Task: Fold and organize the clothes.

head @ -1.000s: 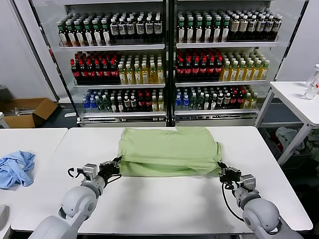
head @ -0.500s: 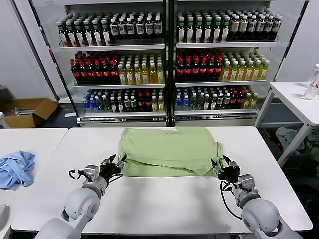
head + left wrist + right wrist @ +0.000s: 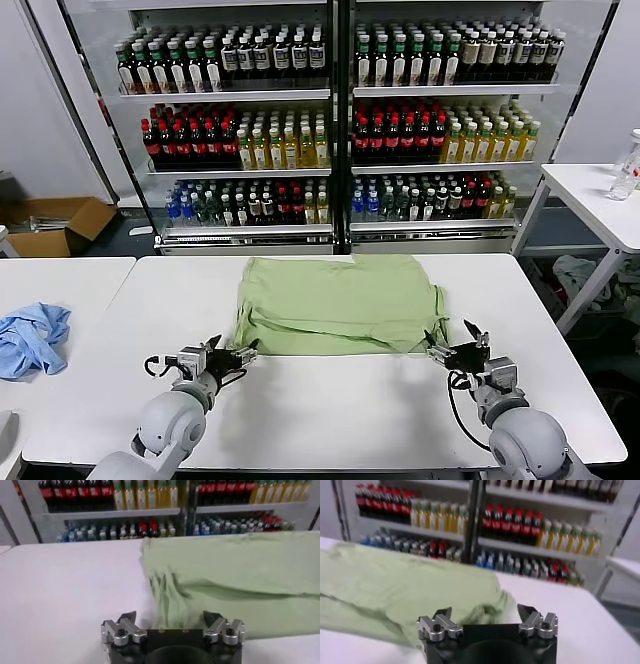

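Observation:
The pale green shirt (image 3: 338, 304) lies folded in a flat rectangle at the back middle of the white table (image 3: 330, 410). It also shows in the left wrist view (image 3: 225, 575) and the right wrist view (image 3: 395, 585). My left gripper (image 3: 238, 352) is open and empty, just off the shirt's near left corner. My right gripper (image 3: 456, 344) is open and empty, just off the near right corner. In both wrist views the jaws stand wide apart with the shirt's edge beyond them. The printed patch and buttons are hidden.
A light-blue cloth (image 3: 30, 338) lies on a second table at the left. A glass-door fridge (image 3: 335, 120) full of bottles stands behind the table. Another white table (image 3: 600, 200) is at the right, and a cardboard box (image 3: 55, 222) on the floor at the left.
Both grippers opened, let go of the shirt's near edge and drew back toward me. The shirt's near edge dropped flat onto the table.

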{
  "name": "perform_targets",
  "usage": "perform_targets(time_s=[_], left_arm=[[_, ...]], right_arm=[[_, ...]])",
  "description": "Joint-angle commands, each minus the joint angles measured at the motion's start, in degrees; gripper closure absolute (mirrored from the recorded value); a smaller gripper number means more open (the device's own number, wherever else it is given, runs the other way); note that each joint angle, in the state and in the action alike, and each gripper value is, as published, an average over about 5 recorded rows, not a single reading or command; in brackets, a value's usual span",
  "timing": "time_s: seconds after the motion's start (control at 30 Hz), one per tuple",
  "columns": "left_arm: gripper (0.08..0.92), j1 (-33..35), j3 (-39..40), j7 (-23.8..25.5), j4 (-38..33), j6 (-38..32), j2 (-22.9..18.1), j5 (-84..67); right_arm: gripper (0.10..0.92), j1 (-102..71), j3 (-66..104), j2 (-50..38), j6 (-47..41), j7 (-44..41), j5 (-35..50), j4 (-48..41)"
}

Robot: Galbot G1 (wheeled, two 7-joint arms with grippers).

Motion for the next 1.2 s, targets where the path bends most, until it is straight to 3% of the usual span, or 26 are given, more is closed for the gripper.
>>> perform_targets(time_s=[0.03,0.43,0.7,0.8,1.2], left_arm=[[0.302,0.03,0.67,-2.02,2.45,2.37,-0.27,0.36],[0.649,1.12,-0.05,-0.56,0.25,1.47,0.66,-3.02],[0.870,10.18,-3.70,-0.17,-10.24,0.73,2.46,-3.33],[0.896,14.77,-5.97,-0.47,-14.68,1.29,2.41,-3.17],[0.896,32.83,-12.30,-1.86,-29.00,2.38,1.46,-0.55]], right_arm=[[0.310,2.94,-1.59,0.79,-4.75,0.17,5.07,-6.54],[0.639,2.80,-1.69,-0.04,-3.10,-3.18,6.24,-5.57],[0.861,-5.38,2.23,-3.90,-1.28,-4.23,5.52,3.27],[0.893,-11.56,5.53,-5.28,-0.91,-4.33,4.90,8.53],[0.894,-35.38,18.79,-5.19,-0.53,-5.67,-1.18,23.03]])
